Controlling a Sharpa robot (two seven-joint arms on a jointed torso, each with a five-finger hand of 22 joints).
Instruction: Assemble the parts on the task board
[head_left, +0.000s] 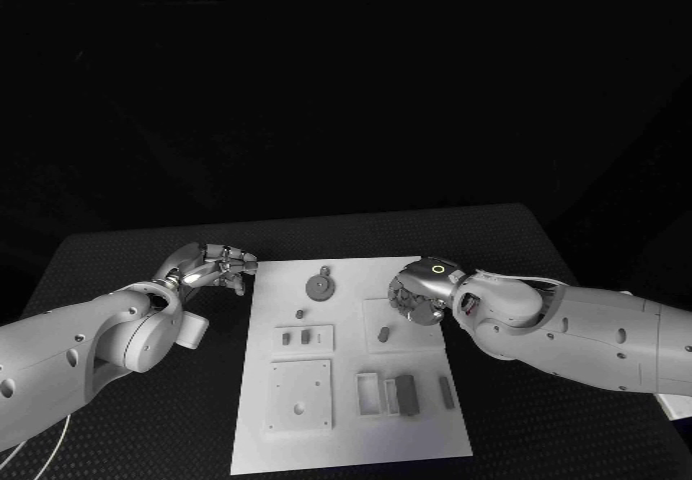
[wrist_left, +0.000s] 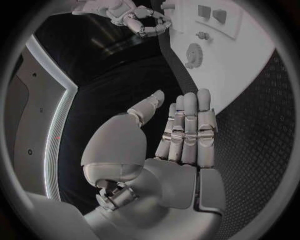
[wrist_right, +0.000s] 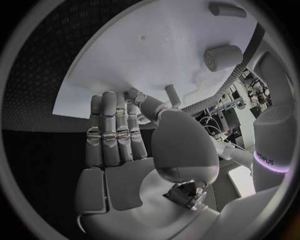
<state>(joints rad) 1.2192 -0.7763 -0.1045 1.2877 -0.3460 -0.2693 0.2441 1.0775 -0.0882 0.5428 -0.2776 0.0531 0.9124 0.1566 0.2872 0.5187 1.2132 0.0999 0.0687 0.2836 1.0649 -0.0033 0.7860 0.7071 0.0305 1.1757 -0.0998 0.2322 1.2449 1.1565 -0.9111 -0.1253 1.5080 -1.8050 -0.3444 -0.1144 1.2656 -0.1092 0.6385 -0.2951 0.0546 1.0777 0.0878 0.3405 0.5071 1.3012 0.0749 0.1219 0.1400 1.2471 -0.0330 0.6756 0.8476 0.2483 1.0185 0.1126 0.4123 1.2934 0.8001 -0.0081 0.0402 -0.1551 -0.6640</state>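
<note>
We find the left hand (head_left: 209, 267) empty, fingers straight, off the board (head_left: 433, 430) at nine o'clock. The right hand (head_left: 418, 290), at three o'clock, seems to grip something we can't discern. The gear (head_left: 320, 288) and other parts (head_left: 404, 392) lie loose; assembly seems barely begun

I count one white board (head_left: 433, 425) on one black table (head_left: 144, 250). On the board I see one round gear (head_left: 320, 288), two square plates (head_left: 302, 395), and three upright blocks (head_left: 404, 393). Two hands (head_left: 216, 265) reach in.
</note>
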